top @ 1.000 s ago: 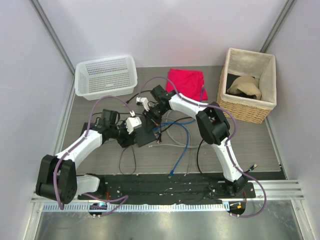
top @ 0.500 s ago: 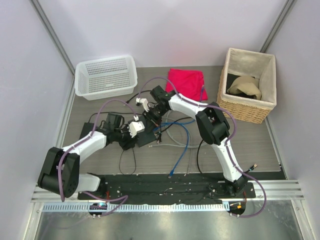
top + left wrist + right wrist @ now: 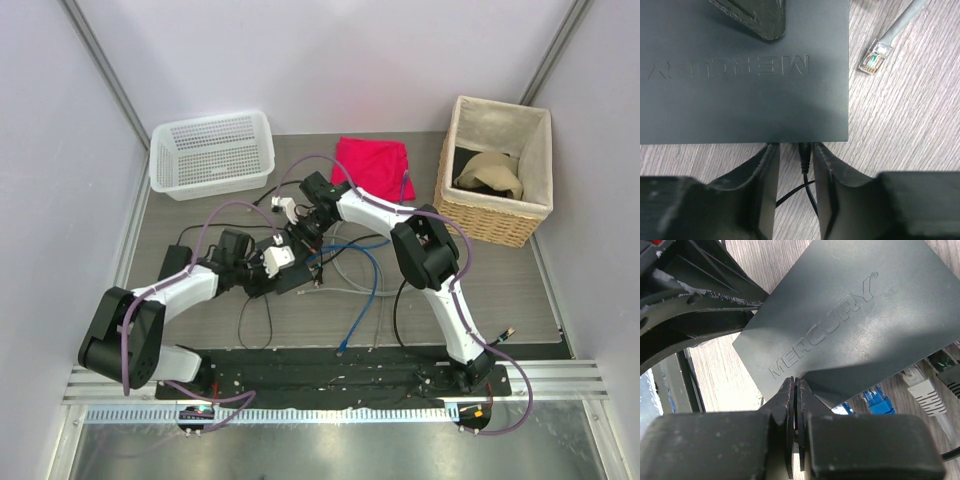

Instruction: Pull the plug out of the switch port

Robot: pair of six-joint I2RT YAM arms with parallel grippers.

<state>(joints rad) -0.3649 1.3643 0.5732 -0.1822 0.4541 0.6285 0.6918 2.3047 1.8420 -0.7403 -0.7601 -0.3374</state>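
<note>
The switch (image 3: 740, 100) is a flat matte black box lying on the wood-grain table (image 3: 450, 300); it also shows in the right wrist view (image 3: 850, 315) and from above (image 3: 292, 274). A black round plug (image 3: 804, 152) sits in its near edge, its thin cable trailing back. My left gripper (image 3: 795, 148) is open and straddles this plug: the right finger lies close against it, and a gap is left at the left finger. My right gripper (image 3: 796, 384) is shut, its tips resting on top of the switch.
A loose grey network connector (image 3: 873, 57) lies right of the switch. Blue (image 3: 875, 400) and grey (image 3: 922, 390) connectors sit at its other edge. Tangled cables (image 3: 355, 265), a white basket (image 3: 212, 152), a red cloth (image 3: 372, 165) and a wicker basket (image 3: 495, 170) surround the arms.
My left arm has moved down towards the switch and its jaws have narrowed around the plug. The right arm has stayed put.
</note>
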